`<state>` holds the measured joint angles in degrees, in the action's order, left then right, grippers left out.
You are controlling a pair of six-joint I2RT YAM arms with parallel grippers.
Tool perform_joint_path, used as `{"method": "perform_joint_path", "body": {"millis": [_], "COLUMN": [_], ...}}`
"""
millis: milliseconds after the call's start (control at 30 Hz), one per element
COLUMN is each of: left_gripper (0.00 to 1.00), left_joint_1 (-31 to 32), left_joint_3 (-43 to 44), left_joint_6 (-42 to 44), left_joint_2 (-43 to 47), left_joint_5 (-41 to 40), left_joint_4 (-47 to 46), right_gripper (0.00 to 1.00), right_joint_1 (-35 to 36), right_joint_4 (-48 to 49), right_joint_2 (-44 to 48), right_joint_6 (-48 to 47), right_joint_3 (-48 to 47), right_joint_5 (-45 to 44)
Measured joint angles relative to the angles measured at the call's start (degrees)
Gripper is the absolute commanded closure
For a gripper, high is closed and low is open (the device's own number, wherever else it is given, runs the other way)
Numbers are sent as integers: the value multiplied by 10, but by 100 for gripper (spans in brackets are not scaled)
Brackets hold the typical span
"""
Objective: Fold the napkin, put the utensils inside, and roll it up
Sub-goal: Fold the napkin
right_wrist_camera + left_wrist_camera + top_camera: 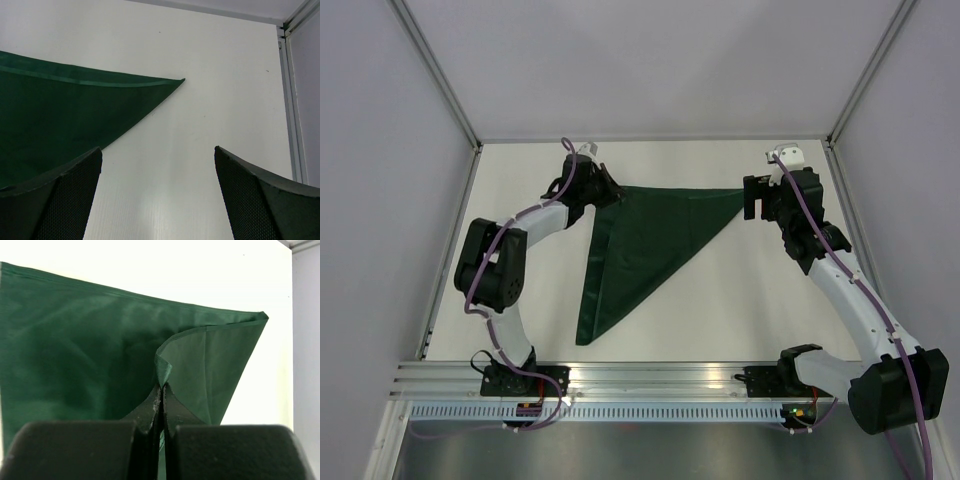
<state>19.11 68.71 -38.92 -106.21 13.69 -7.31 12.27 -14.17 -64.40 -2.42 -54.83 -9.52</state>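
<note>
Top external view: the napkin point(645, 240) lies on the table point(750, 310) at centre frame, folded to a triangle with its long edge running diagonally from lower left to upper right and its narrow tip pointing to the lower left. The left gripper point(603, 188) sits at the napkin's upper left corner. The right gripper point(752, 198) stands just beside the upper right tip, and contact cannot be confirmed from here. Left wrist view: the left gripper point(161, 400) has its fingers pressed together on a small pinch of hemmed cloth, with the top layer of the napkin point(75, 355) lifted and curling at centre frame. Right wrist view: the right gripper point(157, 150) has its fingers point(65, 195) spread wide with nothing between them. The napkin's point(60, 120) pointed tip lies flat at upper centre, ahead of the gap. No utensils appear in any view. Assessment: the folding step is in hand, with the diagonal fold laid and one corner held. The next move likely calls for the left arm either to set its corner down flat and let go, or to carry it across for a second fold, with the right arm pinning the far tip so the cloth does not drag.
</note>
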Motion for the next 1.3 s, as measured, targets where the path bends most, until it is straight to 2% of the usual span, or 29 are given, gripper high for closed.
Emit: {"method": "perform_joint_path", "body": {"millis": [800,1300], "left_gripper": [98,98], "left_joint_1": [-51,-61], "left_joint_3": [84,95], "left_joint_6": [9,10], "left_joint_2": [-66,-88], "left_joint_5": [34,45], "left_joint_4": [30,42], "right_gripper": [2,2], "right_joint_1": [0,0], "right_joint_4": [0,0], "right_joint_2": [0,0], "right_joint_6": [-4,-4], "right_joint_3": [1,1], "right_joint_5": [0,0]}}
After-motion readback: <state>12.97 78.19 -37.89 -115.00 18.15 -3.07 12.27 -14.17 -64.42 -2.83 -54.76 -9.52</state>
